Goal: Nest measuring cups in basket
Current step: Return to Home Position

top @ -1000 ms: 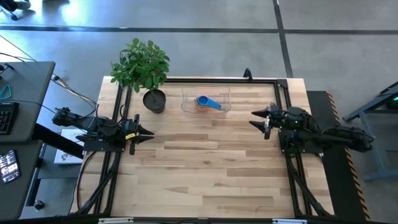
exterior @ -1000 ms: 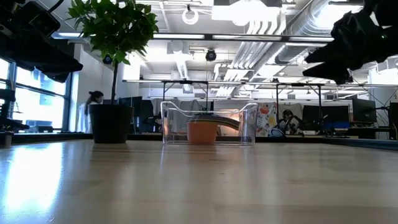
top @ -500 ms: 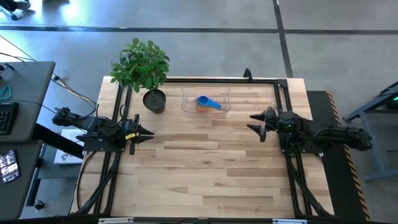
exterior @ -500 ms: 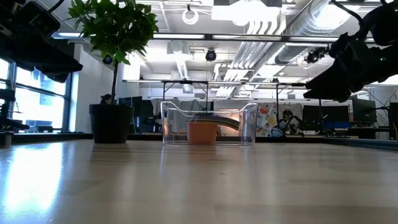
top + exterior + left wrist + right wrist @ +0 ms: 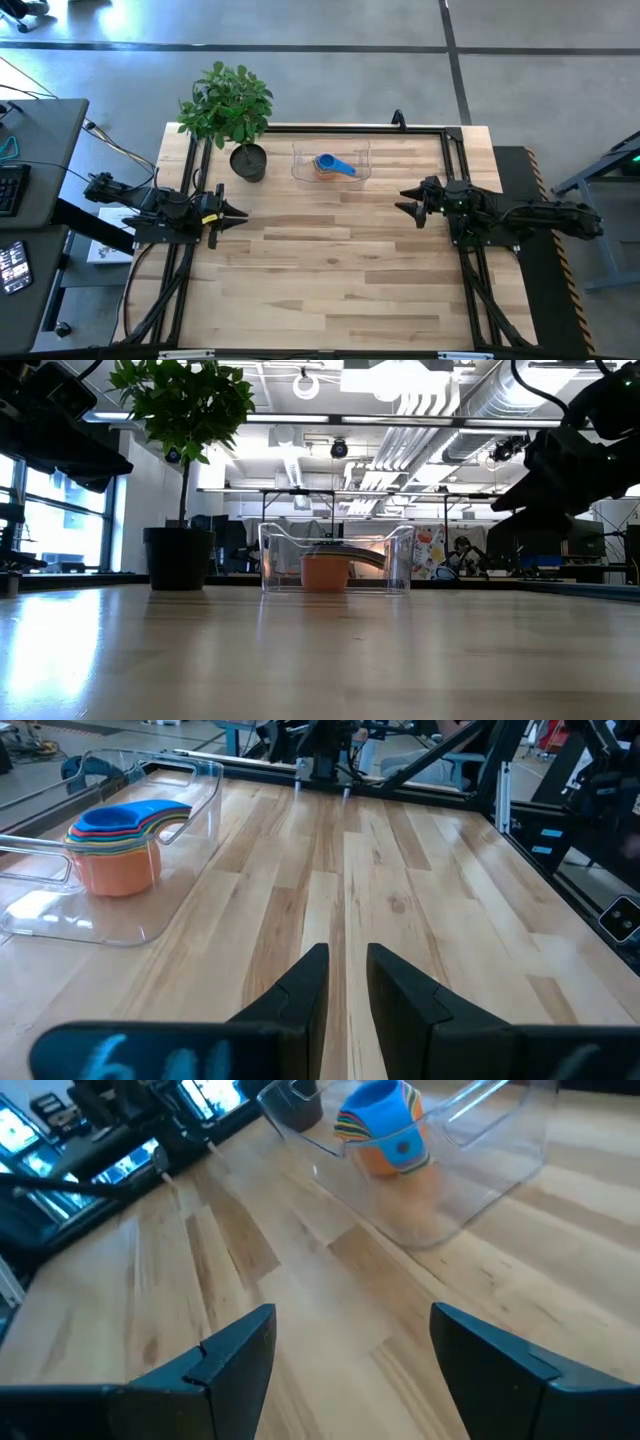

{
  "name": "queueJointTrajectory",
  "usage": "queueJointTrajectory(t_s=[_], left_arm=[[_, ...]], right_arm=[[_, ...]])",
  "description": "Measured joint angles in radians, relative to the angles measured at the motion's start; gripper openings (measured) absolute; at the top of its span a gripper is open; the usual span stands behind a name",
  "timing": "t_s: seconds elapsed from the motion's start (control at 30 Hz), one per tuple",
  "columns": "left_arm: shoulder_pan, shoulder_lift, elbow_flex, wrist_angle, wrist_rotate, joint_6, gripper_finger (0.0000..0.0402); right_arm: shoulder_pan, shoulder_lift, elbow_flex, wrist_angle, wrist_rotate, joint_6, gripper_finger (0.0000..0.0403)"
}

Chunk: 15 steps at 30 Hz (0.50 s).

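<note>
We note a clear basket (image 5: 110,915) holding nested measuring cups (image 5: 118,845) — blue uppermost, orange lowest, rainbow rims between; pale striped wooden table (image 5: 330,270); black pot (image 5: 248,162), green plant (image 5: 226,102).

The right tool (image 5: 409,200) has slid a little toward six in the high view, and in the low view it has dropped lower above the table (image 5: 330,260).

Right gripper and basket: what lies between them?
Nothing: only bare table separates the right gripper from the basket, clearest in the high view.
</note>
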<state>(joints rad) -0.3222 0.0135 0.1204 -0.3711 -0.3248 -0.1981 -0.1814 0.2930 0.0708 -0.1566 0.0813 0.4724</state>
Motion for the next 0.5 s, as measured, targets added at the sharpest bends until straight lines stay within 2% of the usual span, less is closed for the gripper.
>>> queueJointTrajectory(t_s=[0.13, 0.5], left_arm=[[0.0, 0.0, 0.0, 0.0, 0.0, 0.0, 0.0062], [0.0, 0.0, 0.0, 0.0, 0.0, 0.0, 0.0062]], right_arm=[[0.0, 0.0, 0.0, 0.0, 0.0, 0.049, 0.0256], [0.0, 0.0, 0.0, 0.0, 0.0, 0.046, 0.0256]])
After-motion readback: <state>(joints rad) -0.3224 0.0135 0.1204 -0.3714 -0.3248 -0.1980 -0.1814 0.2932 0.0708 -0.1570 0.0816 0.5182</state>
